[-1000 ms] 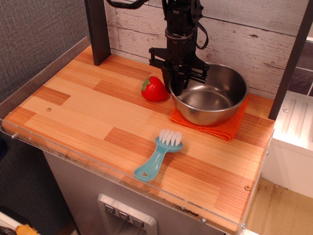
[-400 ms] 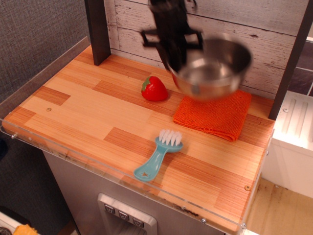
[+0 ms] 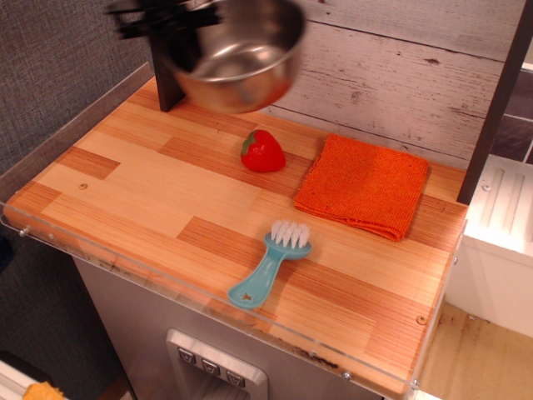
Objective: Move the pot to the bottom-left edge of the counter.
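The shiny steel pot (image 3: 237, 58) hangs in the air at the top of the view, high above the back left part of the wooden counter (image 3: 150, 196). It is motion-blurred. My gripper (image 3: 179, 33) is shut on the pot's left rim, with only its dark blurred fingers showing at the top left. The pot touches nothing on the counter.
An orange knitted cloth (image 3: 363, 185) lies at the back right. A red strawberry (image 3: 262, 152) sits left of it. A teal brush (image 3: 268, 265) lies near the front edge. A dark post (image 3: 165, 75) stands at the back left. A clear acrylic rim (image 3: 208, 304) edges the front.
The pot has been lifted off the orange cloth and carried up and to the left, held by the gripper. The cloth now lies bare.
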{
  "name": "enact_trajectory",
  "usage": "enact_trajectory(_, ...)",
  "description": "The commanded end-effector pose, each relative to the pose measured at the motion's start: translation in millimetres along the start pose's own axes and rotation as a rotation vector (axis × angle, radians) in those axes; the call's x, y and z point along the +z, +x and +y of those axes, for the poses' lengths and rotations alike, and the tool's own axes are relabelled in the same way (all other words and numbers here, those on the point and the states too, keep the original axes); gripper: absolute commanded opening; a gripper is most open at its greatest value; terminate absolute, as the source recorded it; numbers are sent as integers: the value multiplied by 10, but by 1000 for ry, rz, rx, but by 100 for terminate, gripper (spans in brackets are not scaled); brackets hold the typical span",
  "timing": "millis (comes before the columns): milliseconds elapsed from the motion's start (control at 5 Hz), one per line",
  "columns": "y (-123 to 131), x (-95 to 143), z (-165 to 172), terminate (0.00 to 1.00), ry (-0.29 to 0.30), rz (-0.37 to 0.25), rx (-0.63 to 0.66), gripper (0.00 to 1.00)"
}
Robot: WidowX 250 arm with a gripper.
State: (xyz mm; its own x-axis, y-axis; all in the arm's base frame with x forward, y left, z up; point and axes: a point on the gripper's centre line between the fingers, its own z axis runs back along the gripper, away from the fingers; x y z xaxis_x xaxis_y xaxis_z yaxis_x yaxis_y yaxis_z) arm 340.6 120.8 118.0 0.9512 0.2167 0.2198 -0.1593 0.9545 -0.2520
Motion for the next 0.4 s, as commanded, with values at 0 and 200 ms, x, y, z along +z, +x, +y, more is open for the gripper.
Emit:
enact_trajectory(0, -374, 16, 606, 0, 149, 90, -77, 0)
enact_trajectory(200, -488, -112, 738, 0, 166, 122, -63, 0)
